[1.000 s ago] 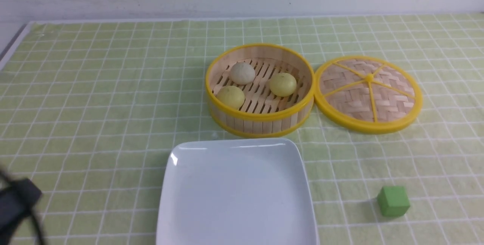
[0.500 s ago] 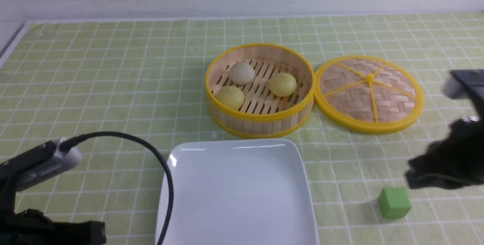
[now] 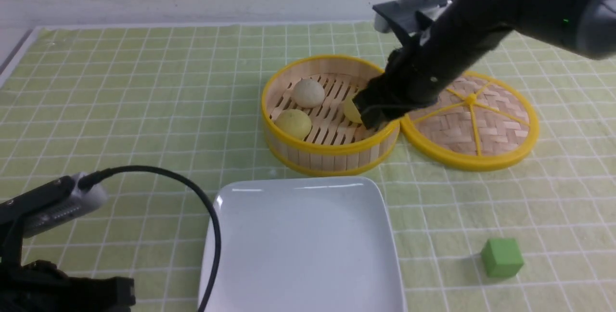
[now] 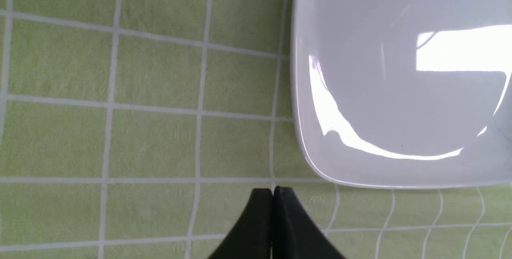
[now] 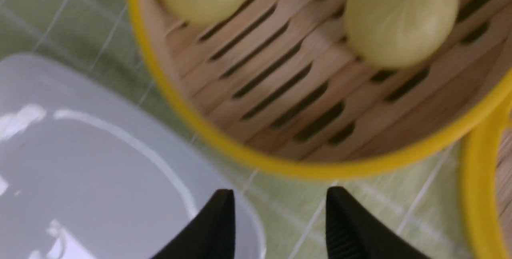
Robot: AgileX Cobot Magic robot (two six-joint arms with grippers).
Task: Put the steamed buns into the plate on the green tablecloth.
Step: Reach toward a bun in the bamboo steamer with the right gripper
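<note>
An off-white bun (image 3: 308, 92) and a yellow bun (image 3: 293, 123) lie in the steamer basket (image 3: 327, 150). The right tool (image 3: 373, 112) hangs over its right side, hiding most of a third bun (image 3: 350, 110), not yet touching it. The plate (image 3: 298, 254) sits nearer on the green tablecloth (image 3: 120, 100).

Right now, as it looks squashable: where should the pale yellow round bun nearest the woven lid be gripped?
I'd pinch the pale yellow round bun across its widest sides, from above: it sits dome up, and the bamboo steamer basket walls it in.
</note>
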